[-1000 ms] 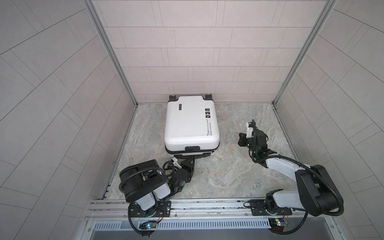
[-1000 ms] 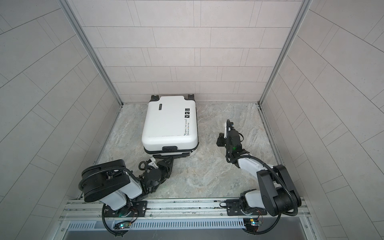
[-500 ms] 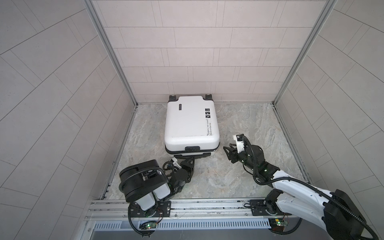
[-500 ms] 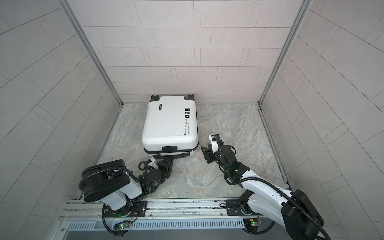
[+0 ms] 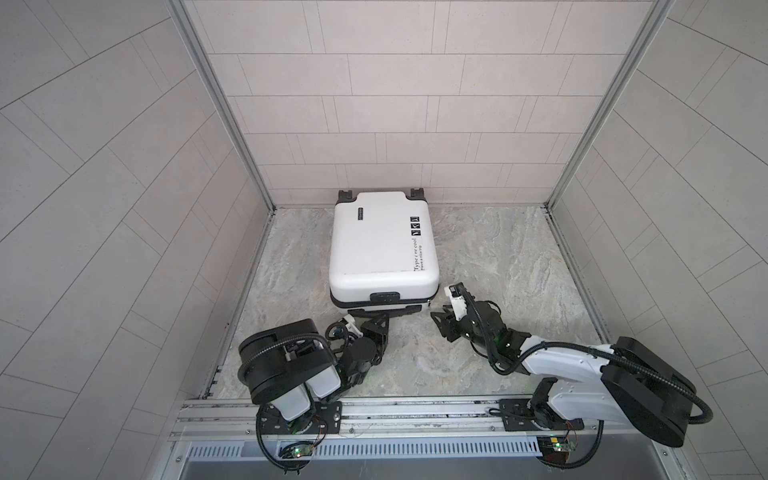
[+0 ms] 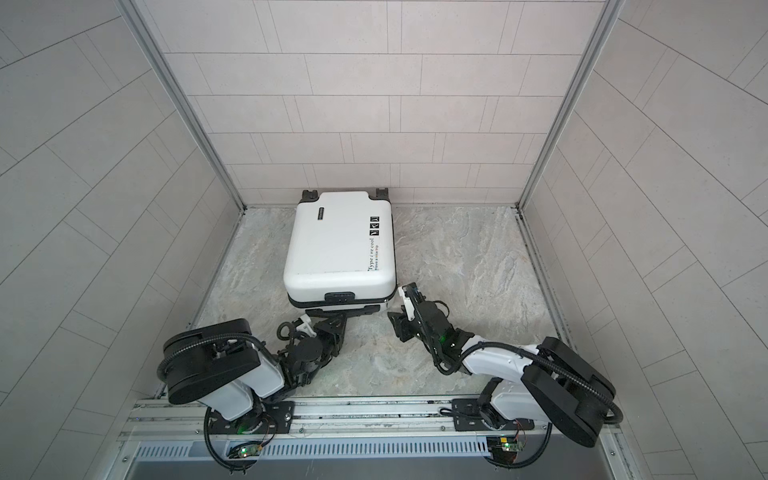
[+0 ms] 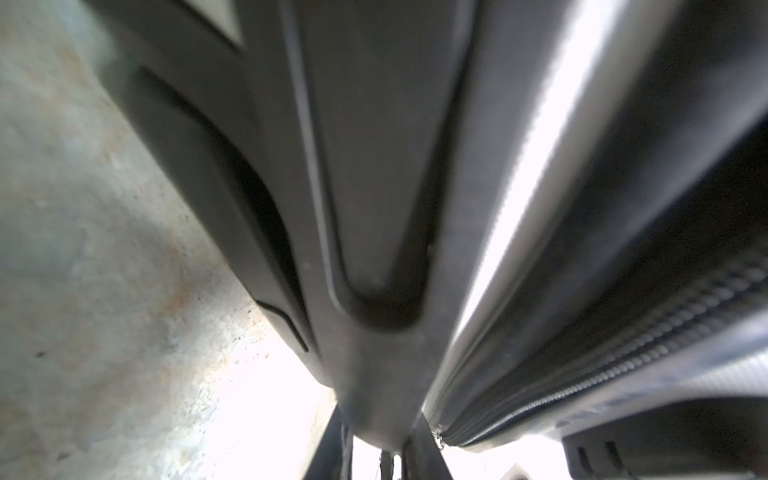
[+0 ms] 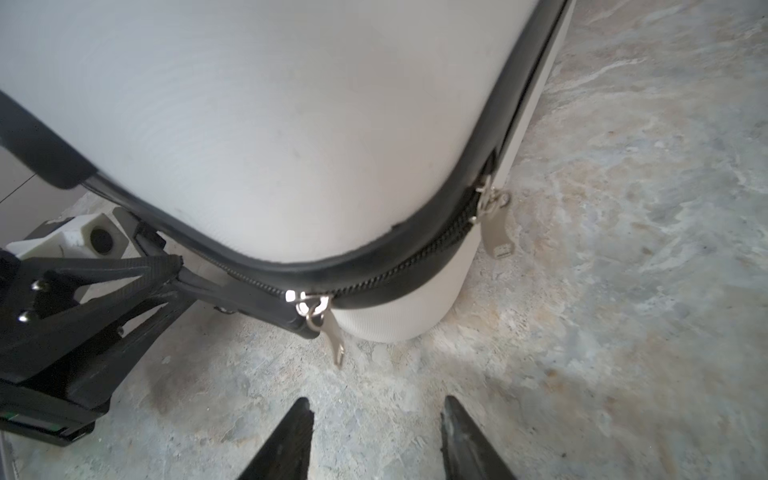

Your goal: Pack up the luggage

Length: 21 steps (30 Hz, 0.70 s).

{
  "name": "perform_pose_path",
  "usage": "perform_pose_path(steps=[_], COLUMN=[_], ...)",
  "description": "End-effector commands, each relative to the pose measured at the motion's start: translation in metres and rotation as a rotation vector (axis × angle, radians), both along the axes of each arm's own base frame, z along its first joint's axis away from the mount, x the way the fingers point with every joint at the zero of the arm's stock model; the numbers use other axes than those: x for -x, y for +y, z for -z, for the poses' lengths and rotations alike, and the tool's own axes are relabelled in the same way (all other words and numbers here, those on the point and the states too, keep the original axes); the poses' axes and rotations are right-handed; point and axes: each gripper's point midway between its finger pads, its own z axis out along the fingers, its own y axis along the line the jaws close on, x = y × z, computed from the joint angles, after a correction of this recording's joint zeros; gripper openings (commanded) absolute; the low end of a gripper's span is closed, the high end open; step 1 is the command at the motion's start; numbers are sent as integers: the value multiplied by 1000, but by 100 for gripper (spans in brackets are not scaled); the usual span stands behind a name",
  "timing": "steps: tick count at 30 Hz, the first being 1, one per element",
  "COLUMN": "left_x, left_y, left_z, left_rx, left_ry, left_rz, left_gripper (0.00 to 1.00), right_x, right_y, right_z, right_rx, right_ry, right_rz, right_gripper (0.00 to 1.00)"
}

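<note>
Your right gripper [image 5: 442, 303] has swung to the near corner of the luggage [image 5: 382, 245], jaws spread. It lies against the wall [image 5: 395, 124], floor [image 5: 519, 257] free both sides, left gripper [image 5: 380, 320] pinching its front edge; print: "Have a nice trip".

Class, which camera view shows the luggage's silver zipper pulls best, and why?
The right wrist view: both zipper pulls hang sharp and close at the luggage corner. The left wrist view shows only blurred zipper teeth; in both top views the pulls are too small to make out.
</note>
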Motion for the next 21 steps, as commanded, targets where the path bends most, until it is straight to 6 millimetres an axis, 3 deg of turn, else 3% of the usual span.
perform_pose_path(steps=[1,6,16,21], left_x=[4,3,3,3], left_y=[-3,-4,-8,-9], left_z=[8,7,7,7], left_rx=[-58,-54,-49,-47], left_ry=[4,4,8,10], left_rz=[33,34,44,47], left_gripper=[0,0,0,0], right_x=[-17,-24,-38,-39], right_y=[15,27,26,35], right_z=[-25,-23,-28,-29], right_rx=[-74,-104,-148,-175], right_ry=[-74,-79,-96,-88], right_rz=[6,-11,23,-13], right_gripper=[49,46,36,30])
